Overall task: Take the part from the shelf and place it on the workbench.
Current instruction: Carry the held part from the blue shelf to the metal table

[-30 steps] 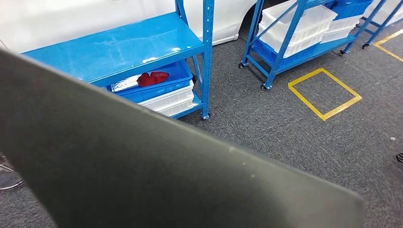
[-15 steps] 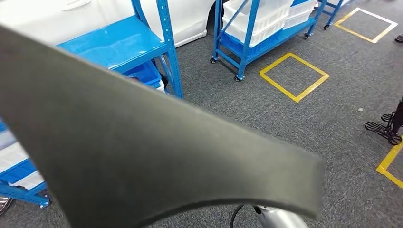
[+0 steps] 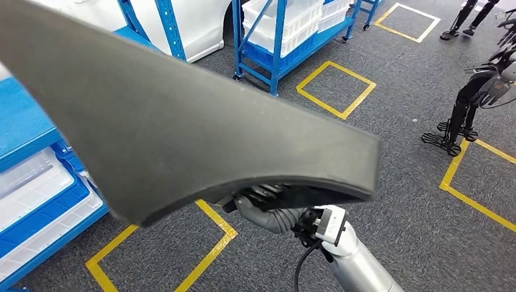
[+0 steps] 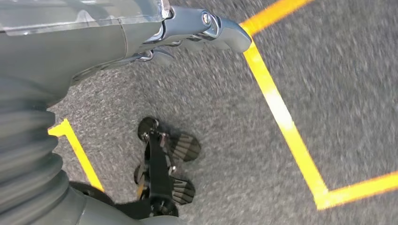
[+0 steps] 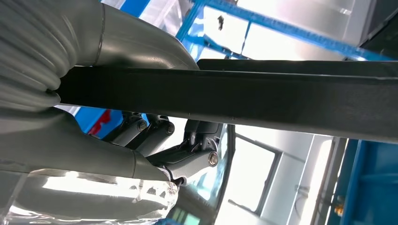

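The large dark curved part (image 3: pixel 182 115) is held up close before the head camera, spanning from far left to the near middle. The right hand (image 3: pixel 261 204) grips it from beneath, its fingers (image 5: pixel 155 131) curled against one face and the thumb on the other. The left hand (image 4: pixel 197 28) hangs over grey carpet with yellow tape lines (image 4: pixel 281 112); its fingers are spread. Blue shelving (image 3: pixel 36 182) with white bins stands at left.

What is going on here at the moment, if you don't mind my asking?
The humanoid is carrying a large dark curved part, gripped from below by its right robot hand. It stands on grey carpet marked with yellow squares, with blue shelves behind. The left robot hand hangs over the floor, holding nothing. No workbench is in sight.
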